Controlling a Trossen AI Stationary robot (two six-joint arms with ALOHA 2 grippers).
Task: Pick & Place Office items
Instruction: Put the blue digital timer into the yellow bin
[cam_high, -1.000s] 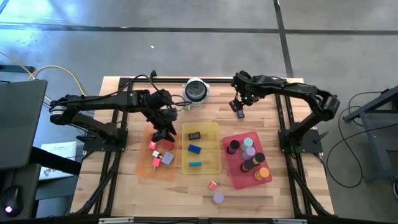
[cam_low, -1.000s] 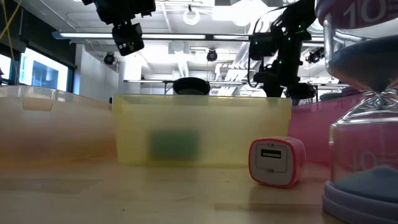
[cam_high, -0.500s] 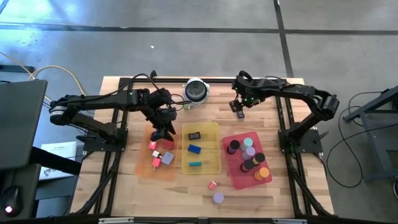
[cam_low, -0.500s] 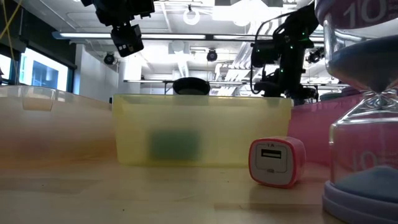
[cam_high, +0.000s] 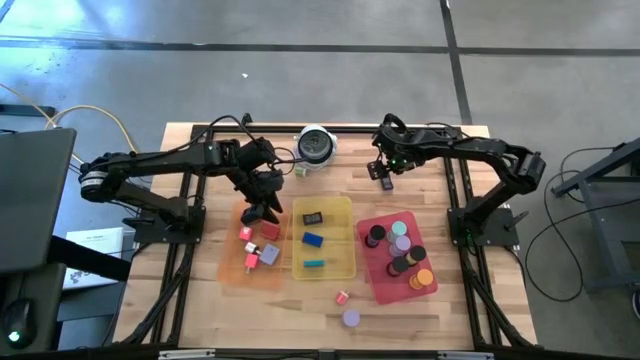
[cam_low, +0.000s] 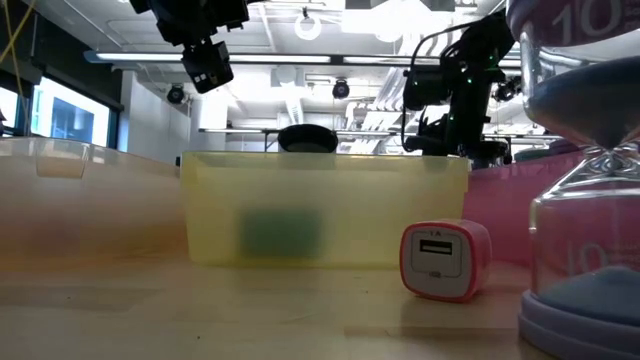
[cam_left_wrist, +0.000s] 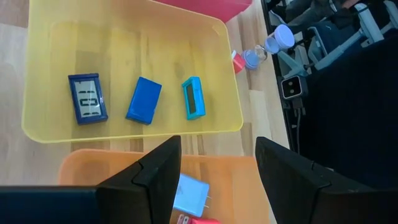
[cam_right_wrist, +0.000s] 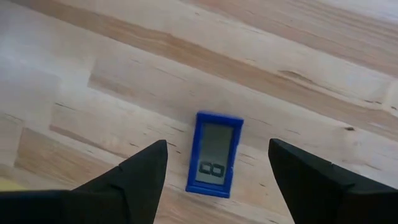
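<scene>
Your left gripper (cam_high: 266, 207) hangs open and empty over the far edge of the orange tray (cam_high: 232, 268). The yellow tray (cam_left_wrist: 43, 124) beside it holds three blue and teal blocks (cam_left_wrist: 143, 100). Your right gripper (cam_high: 385, 178), open and empty, hovers over a blue timer (cam_right_wrist: 214, 153) lying near the bench's far edge.

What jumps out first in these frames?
Three translucent trays in a row mid-table: orange tray, yellow tray, red tray crowded with sand timers. The right gripper hangs, jaws open, over a blue timer lying alone on bare wood at the back; the left gripper hovers open over the orange tray's far end. In the low view, a pink charger sits loose on the near table.
</scene>
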